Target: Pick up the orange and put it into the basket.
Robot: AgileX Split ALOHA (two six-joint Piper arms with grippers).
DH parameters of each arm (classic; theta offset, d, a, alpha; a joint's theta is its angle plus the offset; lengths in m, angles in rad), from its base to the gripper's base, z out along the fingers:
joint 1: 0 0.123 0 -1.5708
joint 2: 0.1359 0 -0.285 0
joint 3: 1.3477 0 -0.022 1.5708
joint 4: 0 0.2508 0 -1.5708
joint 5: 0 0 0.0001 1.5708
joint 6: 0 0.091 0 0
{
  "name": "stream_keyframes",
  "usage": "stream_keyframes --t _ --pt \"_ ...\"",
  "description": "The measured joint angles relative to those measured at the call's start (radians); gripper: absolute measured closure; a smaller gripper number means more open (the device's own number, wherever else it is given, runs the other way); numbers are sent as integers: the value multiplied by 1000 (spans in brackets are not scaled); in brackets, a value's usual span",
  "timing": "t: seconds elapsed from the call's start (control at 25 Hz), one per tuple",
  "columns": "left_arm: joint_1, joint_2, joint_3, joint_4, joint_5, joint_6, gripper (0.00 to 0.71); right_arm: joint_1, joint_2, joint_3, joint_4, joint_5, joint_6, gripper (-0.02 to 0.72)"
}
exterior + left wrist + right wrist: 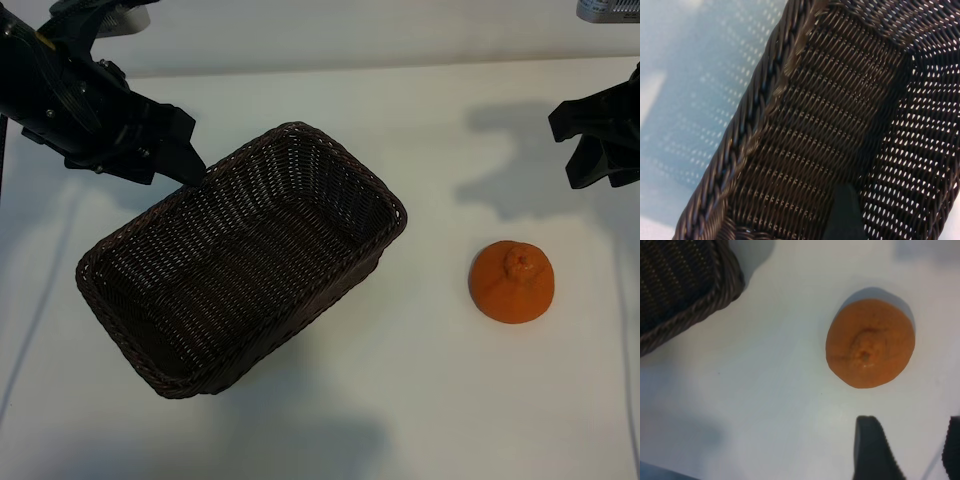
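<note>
right hand [600, 150] open, empty, hovering beyond bumpy bright orange citrus [512, 282] on white tabletop [420, 400]. lower straight over knob, close gently. left hand [175, 150] open at dark woven wicker basket [300, 135] rim.

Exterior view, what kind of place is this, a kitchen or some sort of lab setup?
Most likely a lab or test bench, not a kitchen: a bare white table with two black robot arms, left claw at the basket rim, right claw above a lone orange. No kitchen fittings show.

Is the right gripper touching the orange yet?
Apart. The right wrist view shows bare table between the right gripper and the orange.
</note>
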Motion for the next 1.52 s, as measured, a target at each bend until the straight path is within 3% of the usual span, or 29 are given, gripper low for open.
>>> stream_keyframes --t 1.52 --pt "0 0 0 -20 -75 -2 129 0 0 0 0 -3 0 341"
